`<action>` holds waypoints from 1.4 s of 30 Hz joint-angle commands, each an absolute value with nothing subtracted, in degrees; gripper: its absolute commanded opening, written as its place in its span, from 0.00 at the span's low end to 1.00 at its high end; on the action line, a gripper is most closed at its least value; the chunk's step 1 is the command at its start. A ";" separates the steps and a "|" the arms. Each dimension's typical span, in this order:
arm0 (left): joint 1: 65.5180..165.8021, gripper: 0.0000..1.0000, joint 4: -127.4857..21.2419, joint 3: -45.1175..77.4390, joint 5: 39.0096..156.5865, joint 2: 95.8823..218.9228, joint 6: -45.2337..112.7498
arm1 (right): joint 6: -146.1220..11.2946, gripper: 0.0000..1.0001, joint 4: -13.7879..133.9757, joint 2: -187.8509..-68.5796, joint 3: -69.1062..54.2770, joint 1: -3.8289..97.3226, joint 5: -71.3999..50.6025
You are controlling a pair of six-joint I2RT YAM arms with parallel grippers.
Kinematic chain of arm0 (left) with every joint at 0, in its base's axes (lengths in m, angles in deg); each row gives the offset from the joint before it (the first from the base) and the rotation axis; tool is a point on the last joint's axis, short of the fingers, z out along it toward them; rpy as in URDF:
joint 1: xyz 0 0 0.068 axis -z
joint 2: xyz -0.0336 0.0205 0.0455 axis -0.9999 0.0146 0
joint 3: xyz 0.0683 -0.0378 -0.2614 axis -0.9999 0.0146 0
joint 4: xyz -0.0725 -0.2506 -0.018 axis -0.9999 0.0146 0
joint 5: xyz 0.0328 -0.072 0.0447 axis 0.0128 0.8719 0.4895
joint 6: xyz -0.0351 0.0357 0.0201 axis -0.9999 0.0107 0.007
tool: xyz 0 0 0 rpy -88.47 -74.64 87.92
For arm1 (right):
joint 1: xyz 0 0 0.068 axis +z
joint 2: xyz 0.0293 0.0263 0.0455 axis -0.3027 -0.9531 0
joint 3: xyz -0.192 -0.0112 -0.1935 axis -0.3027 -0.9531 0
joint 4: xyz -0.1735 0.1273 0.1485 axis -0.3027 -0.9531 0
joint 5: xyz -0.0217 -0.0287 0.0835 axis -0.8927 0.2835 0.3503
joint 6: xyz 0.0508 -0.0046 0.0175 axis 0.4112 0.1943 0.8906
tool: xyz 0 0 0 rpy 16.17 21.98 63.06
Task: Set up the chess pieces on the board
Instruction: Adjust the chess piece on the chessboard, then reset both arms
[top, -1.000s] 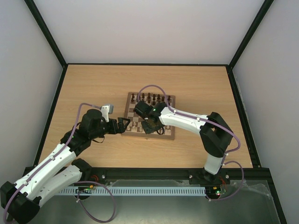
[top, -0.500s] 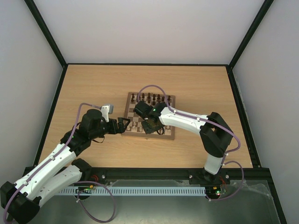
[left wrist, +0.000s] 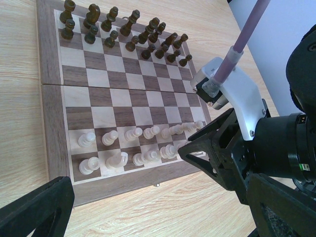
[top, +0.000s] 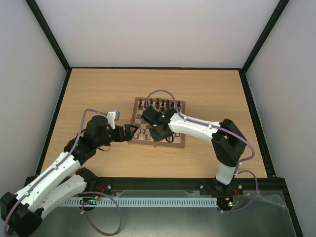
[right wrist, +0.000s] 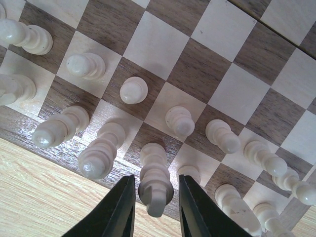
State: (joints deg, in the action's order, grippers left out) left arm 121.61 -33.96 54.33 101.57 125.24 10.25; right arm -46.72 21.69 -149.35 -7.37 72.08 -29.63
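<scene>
At the near edge of the square wooden chessboard (left wrist: 49, 123) with dark brown and cream checks, the right gripper (right wrist: 155, 180) straddles one standing pale beige wooden chess piece (right wrist: 154, 190), its jaws slightly apart with a thin gap on each side. The other pale pieces (right wrist: 85, 64) stand in two rows alongside. The left gripper (top: 129, 132) hovers spread wide just off the board's left edge.

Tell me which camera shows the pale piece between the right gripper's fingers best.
Right wrist view: the pale piece stands close up between the fingers of the right gripper. In the left wrist view that gripper's body blocks it; from the top the arm covers it.
</scene>
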 commanded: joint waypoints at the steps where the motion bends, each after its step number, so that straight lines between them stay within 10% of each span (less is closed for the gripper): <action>1: 121.28 0.99 -35.02 54.63 102.23 124.95 10.18 | -46.37 0.27 18.73 -146.68 -7.86 72.53 -29.55; 11: 121.27 0.99 -34.85 52.75 102.23 125.20 9.88 | -46.11 0.46 17.57 -136.97 -7.44 72.54 -30.21; 16: 121.32 0.99 -33.68 50.99 98.07 124.33 10.16 | -45.42 0.99 17.51 -129.92 -9.57 72.54 -31.74; 32: 121.74 0.99 -35.76 54.54 84.82 121.09 6.30 | -48.65 0.99 30.67 -111.17 -27.21 70.89 -45.37; 42: 122.43 0.99 -58.72 60.96 77.64 124.56 16.78 | -51.53 0.99 51.97 -98.19 -37.63 46.93 -39.98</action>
State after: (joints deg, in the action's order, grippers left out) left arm 122.15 -45.89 59.25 81.74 123.40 9.31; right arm -50.04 42.21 -100.65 -36.37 50.94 -37.96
